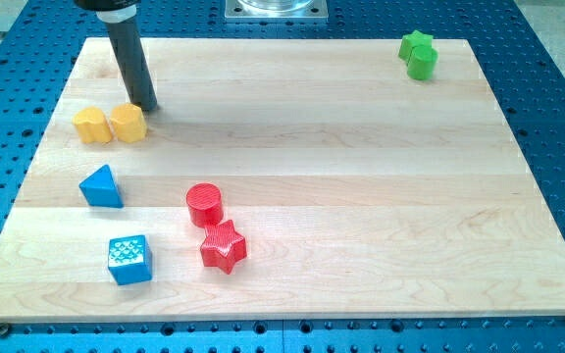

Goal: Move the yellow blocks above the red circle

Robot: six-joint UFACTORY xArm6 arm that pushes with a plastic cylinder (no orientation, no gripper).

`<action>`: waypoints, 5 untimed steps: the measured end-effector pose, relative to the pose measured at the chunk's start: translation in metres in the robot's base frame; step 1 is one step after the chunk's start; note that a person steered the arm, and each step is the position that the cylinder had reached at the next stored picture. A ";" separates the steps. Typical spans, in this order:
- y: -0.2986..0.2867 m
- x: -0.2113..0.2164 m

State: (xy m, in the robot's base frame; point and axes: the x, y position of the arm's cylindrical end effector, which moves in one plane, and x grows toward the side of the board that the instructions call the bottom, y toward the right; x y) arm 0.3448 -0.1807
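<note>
Two yellow blocks side by side near the surface's (292,118) left edge, in the upper-left part of the view: a left yellow block (90,125) and a right yellow block (128,123), touching or very nearly so. Together forming a short row, long axis running left to right across the view. Exact shapes hard to make out at this angle; the right one seems faceted, perhaps hexagonal, the left one more rounded.

Little room to the view's left of the pair before the surface's edge. Wide bare wood to the right and across the middle, reaching toward the green blocks (418,54) far off in the top-right corner.

Red circle (204,204) lower down and to the right of the yellow pair, well apart from it. Red star (224,245) just below the circle, close against it. Blue triangle (101,186) below the yellow pair, blue cube (129,260) lower still, near the bottom-left edge.

End effector a plain dark rod, no jaws to open or close, gripping nothing. My tip (146,106) down on the surface just above and slightly right of the right yellow block, right beside its upper-right corner; contact not certain. Left yellow block farther from the tip, on the other side of its neighbour.
</note>
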 end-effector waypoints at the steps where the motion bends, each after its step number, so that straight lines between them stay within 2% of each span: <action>1: 0.000 0.024; 2: -0.005 -0.009; 3: -0.052 -0.004; 4: -0.086 0.033; 5: -0.083 0.044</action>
State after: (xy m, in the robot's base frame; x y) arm 0.3892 -0.2641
